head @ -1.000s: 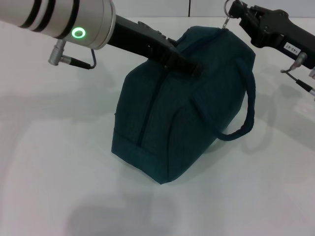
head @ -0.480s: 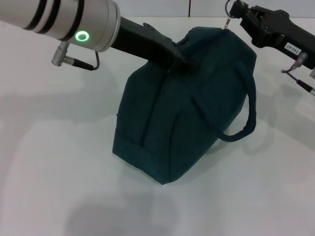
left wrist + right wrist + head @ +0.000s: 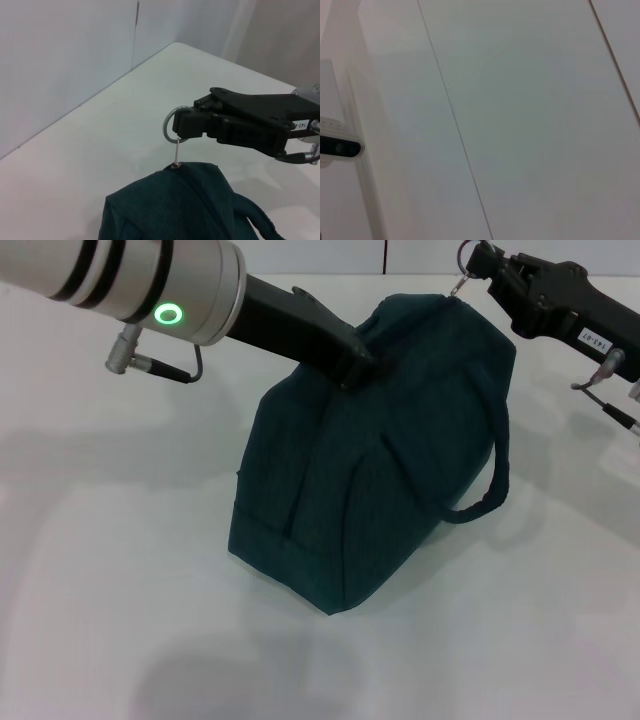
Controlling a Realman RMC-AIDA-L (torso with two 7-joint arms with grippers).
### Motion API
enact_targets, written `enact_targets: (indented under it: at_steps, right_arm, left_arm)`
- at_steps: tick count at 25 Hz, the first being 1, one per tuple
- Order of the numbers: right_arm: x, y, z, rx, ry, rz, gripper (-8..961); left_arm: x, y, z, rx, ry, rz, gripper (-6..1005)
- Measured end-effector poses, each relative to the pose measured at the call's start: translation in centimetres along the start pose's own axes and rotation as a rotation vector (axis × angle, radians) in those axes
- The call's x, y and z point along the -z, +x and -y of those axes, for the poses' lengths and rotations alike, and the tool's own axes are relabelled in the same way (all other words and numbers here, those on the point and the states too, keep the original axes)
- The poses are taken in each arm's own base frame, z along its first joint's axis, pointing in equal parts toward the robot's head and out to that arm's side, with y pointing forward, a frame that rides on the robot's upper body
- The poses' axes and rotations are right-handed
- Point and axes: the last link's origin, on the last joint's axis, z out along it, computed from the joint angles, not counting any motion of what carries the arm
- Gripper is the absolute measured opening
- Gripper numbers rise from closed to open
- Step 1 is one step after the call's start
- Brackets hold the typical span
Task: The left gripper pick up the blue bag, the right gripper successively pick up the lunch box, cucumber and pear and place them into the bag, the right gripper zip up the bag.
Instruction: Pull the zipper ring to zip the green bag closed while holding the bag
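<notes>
Blue bag (image 3: pixel 380 460) on white table (image 3: pixel 120 570), zipped shut, tilted, one loop handle (image 3: pixel 490 490) hanging off right side. Left gripper (image 3: pixel 358 368) at bag's top, clamped on other handle there. Right gripper (image 3: pixel 482 262) at bag's far top corner, pinched closed on ring zipper pull (image 3: pixel 172 125), ring above bag's peak, thin link running down to fabric.

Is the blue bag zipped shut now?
Shut: the blue bag shows no foil; right gripper holds the ring pull at its end.
</notes>
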Motion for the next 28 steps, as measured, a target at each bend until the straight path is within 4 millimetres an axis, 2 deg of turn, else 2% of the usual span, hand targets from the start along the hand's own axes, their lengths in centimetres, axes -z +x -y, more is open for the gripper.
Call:
enact_targets:
  at_steps: [5,10,18,28]
  right_arm:
    - [0.1,0.1,0.3,-0.004,0.022,-0.003,4]
    - [1.6,1.3,2.0,-0.05,0.156,-0.031,4]
    - [2.9,3.5,3.4,-0.131,0.288,-0.114,4]
    - [3.3,3.6,3.3,-0.138,0.292,-0.109,4]
  left_arm:
    - [0.1,0.1,-0.2,-0.021,-0.014,-0.006,99]
    - [0.4,0.2,-1.3,-0.071,-0.094,-0.075,55]
    - [0.8,0.4,-1.6,-0.108,-0.139,-0.143,45]
    - [0.5,-0.4,-0.7,-0.073,-0.14,-0.165,46]
